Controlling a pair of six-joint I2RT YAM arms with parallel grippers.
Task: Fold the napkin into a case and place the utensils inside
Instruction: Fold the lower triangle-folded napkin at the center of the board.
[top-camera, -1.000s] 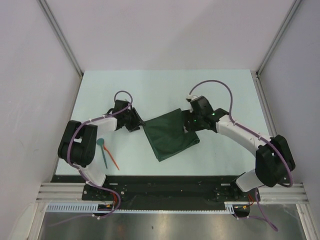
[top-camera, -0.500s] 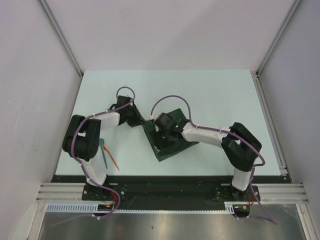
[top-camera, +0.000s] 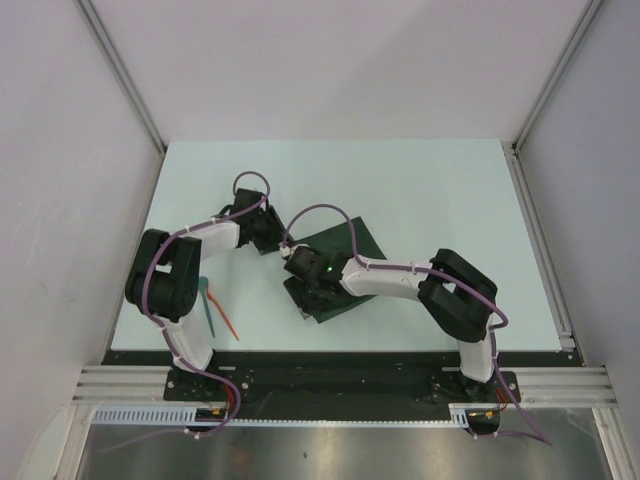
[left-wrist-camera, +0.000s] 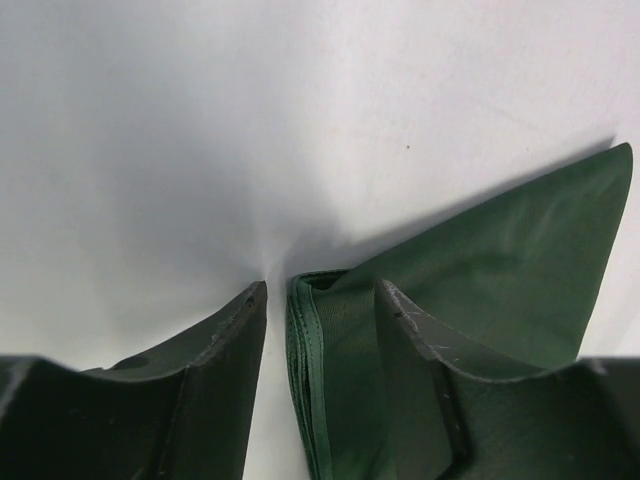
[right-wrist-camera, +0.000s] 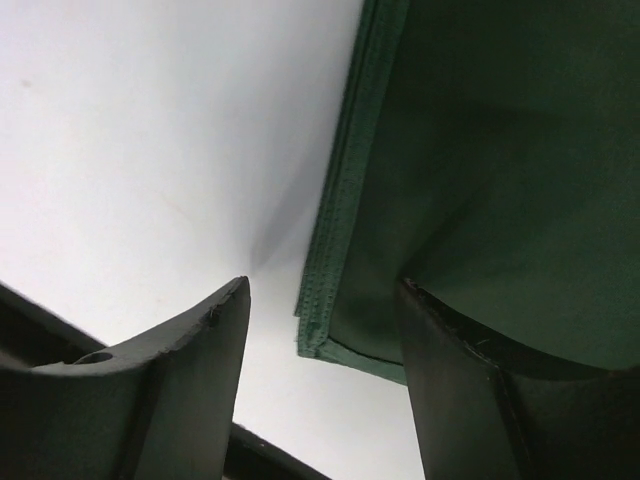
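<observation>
folding step: napkin (top-camera: 352, 243) lies part-folded on the bench (top-camera: 420, 190)
left hand (left-wrist-camera: 320, 290) and right hand (right-wrist-camera: 325, 288) both stand apart, each straddling a layered edge (nothing pinched). next, i'd judge: close on the layers and carry them across. utensils (top-camera: 215, 310) lie beside the left arm.

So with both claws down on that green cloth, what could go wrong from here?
The right gripper is open astride the napkin's stacked hems; closing, it might catch only some layers and pull the fold apart. The left gripper straddles a corner close by, so the two arms might bump. The utensils lie right beside the left arm's elbow, which might knock them as it swings.
</observation>
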